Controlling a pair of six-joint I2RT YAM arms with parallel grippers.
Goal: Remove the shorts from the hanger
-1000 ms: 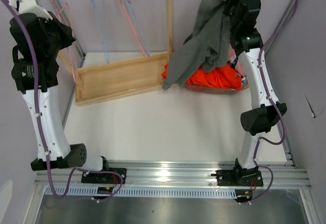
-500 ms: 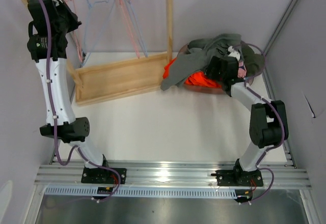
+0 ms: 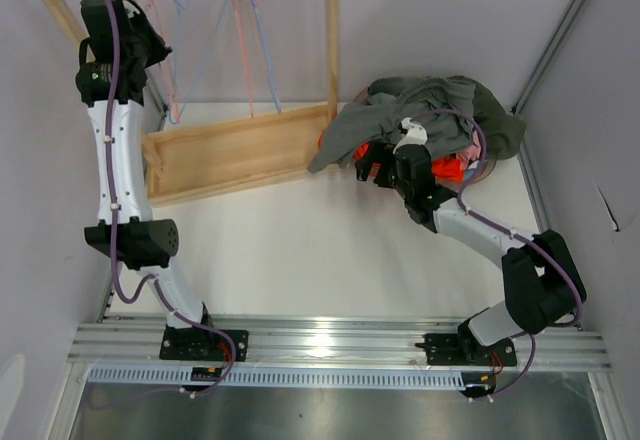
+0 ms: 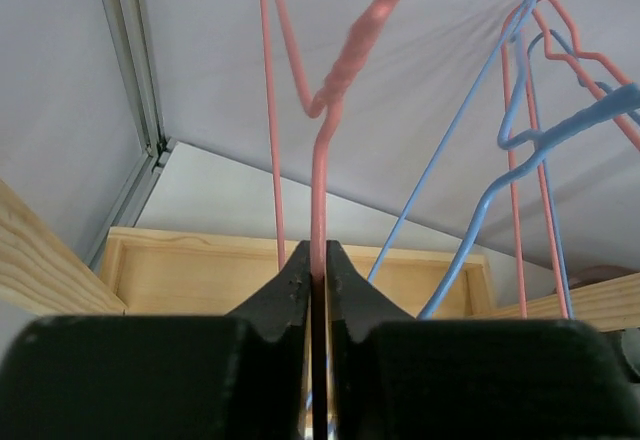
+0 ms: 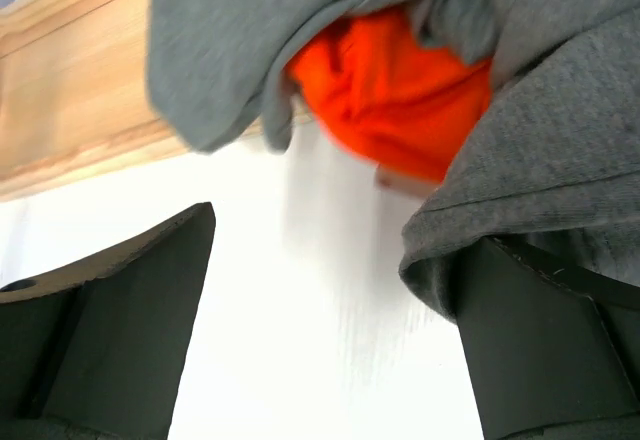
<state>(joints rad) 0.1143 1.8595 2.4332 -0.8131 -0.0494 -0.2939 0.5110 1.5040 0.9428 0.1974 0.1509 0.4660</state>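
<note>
Walls of pale lilac-grey (image 3: 420, 10) box in a plain white tabletop (image 3: 300, 250) on my feed. Far left, my left gripper (image 4: 318, 260) is pinched tight on a thin pink wire hanger (image 4: 318, 160). Blue wire hangers (image 4: 490, 200) hang beside it, above the pale wooden rack tray (image 3: 235, 150). Further right, my right gripper (image 5: 340, 240) gapes wide with nothing in it. Rumpled grey fabric shorts (image 3: 440, 105) sit heaped in the far right corner, draped over bright orange shorts (image 5: 400, 110).

no readable text, labels or numbers
</note>
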